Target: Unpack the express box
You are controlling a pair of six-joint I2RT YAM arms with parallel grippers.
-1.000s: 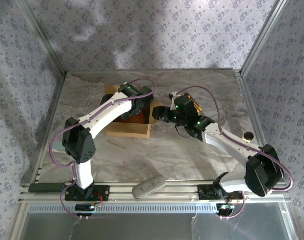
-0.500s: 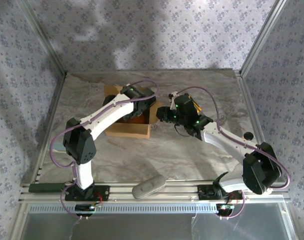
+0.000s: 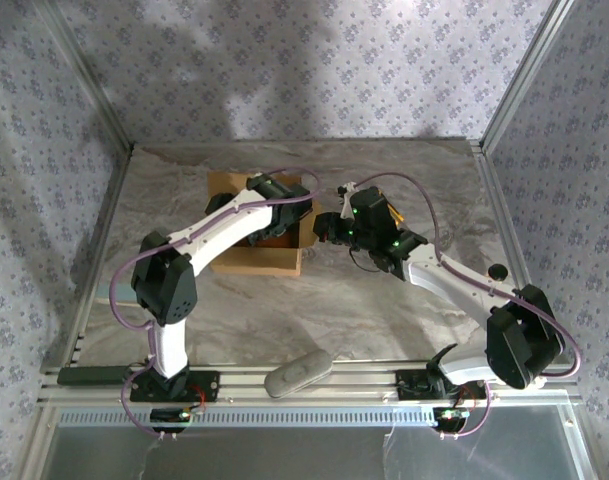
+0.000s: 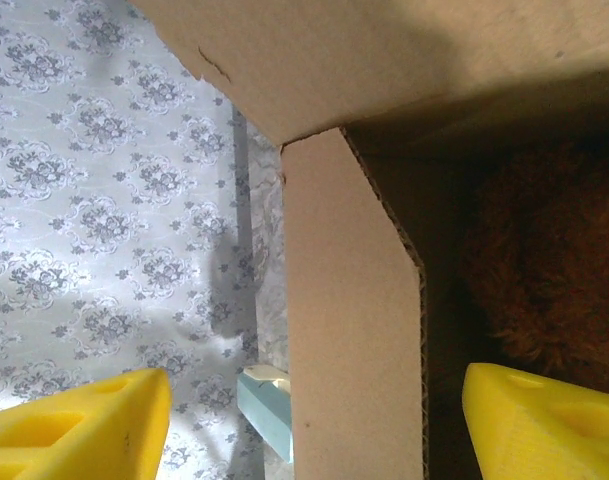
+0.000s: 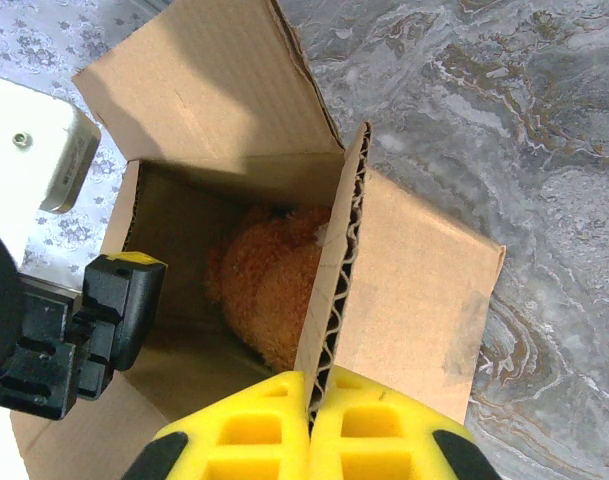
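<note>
The express box (image 3: 254, 262) stands open in the middle of the table, its brown flaps up. A fuzzy orange-brown plush toy (image 5: 269, 285) lies inside it. My right gripper (image 5: 310, 425) is shut on the corrugated edge of the right-hand flap (image 5: 414, 290), at the box's right side (image 3: 319, 228). My left gripper (image 4: 314, 430) is open and reaches down at the box's left side. An upright cardboard panel (image 4: 349, 300) stands between its yellow fingers (image 4: 74, 425) without touching them. One finger is outside the box, the other inside next to the plush toy (image 4: 549, 270).
A grey oblong object (image 3: 299, 372) lies at the table's near edge between the arm bases. A black knob (image 3: 498, 271) sits at the right. A light blue block (image 4: 264, 410) shows beyond the box wall. Patterned walls and metal rails (image 3: 99, 240) close in the table.
My right gripper has closed onto the box's right flap. The left arm has shifted slightly right over the box, its jaws still apart.
</note>
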